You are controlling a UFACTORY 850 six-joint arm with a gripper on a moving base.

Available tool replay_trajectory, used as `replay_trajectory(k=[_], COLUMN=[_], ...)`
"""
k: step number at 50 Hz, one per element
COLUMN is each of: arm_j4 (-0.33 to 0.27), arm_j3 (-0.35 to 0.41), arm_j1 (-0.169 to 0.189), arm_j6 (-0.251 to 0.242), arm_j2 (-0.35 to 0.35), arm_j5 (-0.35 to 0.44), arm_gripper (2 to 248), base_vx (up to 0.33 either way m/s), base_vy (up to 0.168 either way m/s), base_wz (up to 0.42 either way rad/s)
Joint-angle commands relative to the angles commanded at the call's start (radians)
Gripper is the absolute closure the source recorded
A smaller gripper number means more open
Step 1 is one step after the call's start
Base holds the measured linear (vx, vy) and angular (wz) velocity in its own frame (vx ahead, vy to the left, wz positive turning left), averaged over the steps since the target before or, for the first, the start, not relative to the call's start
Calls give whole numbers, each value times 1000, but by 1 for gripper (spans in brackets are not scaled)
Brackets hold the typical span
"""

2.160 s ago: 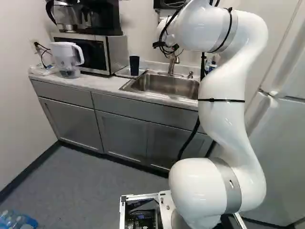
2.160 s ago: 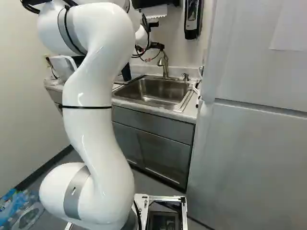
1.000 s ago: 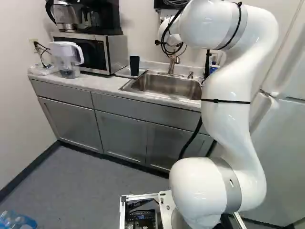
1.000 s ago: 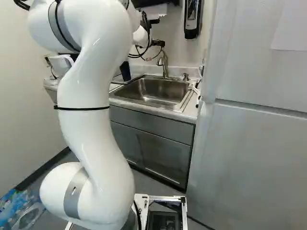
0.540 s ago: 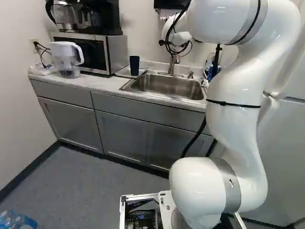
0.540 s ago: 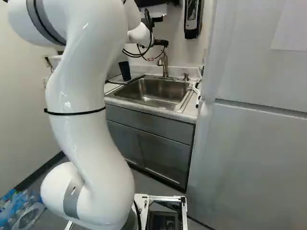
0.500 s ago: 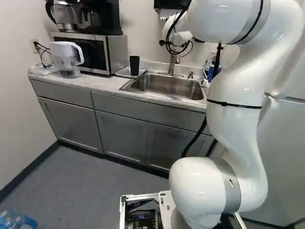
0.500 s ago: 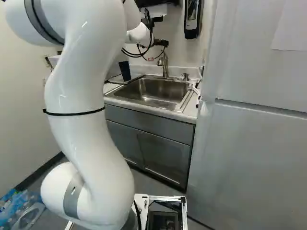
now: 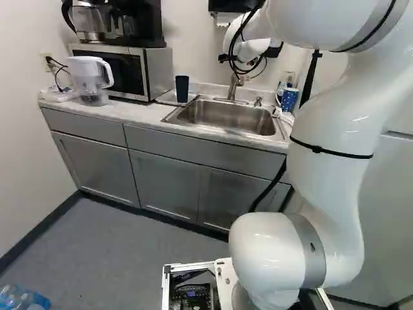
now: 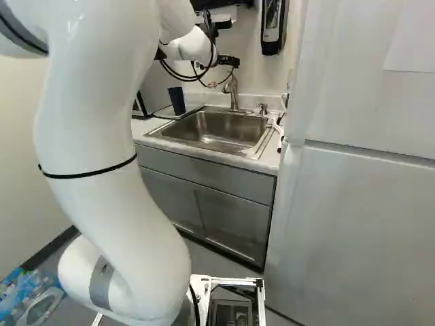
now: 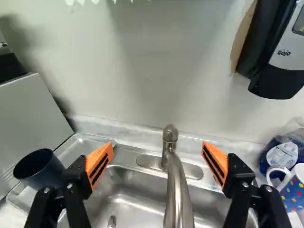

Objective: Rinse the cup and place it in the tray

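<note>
Gripper (image 11: 157, 143) over the sink (image 9: 226, 117), fingers wide apart, nothing clamped between the orange pads; the faucet (image 11: 177, 190) lies between and ahead of them, in line with the gap. The arm (image 9: 326, 194) reaches in over the counter (image 9: 139, 111) from the refrigerator side, presumably to bring the gripper square to the faucet. Cup: dark blue tumbler (image 11: 40, 166), upright, mouth up, standing in the shallow metal tray (image 11: 85, 140) beside the sink, on the microwave (image 9: 126, 70) side. In the wrist view one finger partly overlaps it, but the left base view puts the cup well apart from the gripper. The tray sits right against the basin, likely so that a wet cup travels little and drips are caught. No stream visible below the spout; whether the cup is wet cannot be told. Polka-dot mug (image 11: 293, 187) stands by a blue-filled bottle (image 11: 285, 153) across the sink; taken as not the target. Judgement: placing condition is met as things lie, rinsing unconfirmed. The wide, empty grip centred on the faucet suits working its handle, either before a rinse or after one. Risk: with fingers this spread, a sideways sweep toward the tray could tip the light-looking tumbler.
</note>
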State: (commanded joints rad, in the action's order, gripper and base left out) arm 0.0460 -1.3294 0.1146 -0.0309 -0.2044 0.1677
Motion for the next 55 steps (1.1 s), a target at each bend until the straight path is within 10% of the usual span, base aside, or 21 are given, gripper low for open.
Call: replay_trajectory(k=[55], arm_j4=[0], arm_j3=[262], arm_j1=[22], arm_j6=[0], arm_j2=[252], arm_j5=[-412], arm_gripper=[3], base_vx=[0], base_vy=[0], base_wz=[0])
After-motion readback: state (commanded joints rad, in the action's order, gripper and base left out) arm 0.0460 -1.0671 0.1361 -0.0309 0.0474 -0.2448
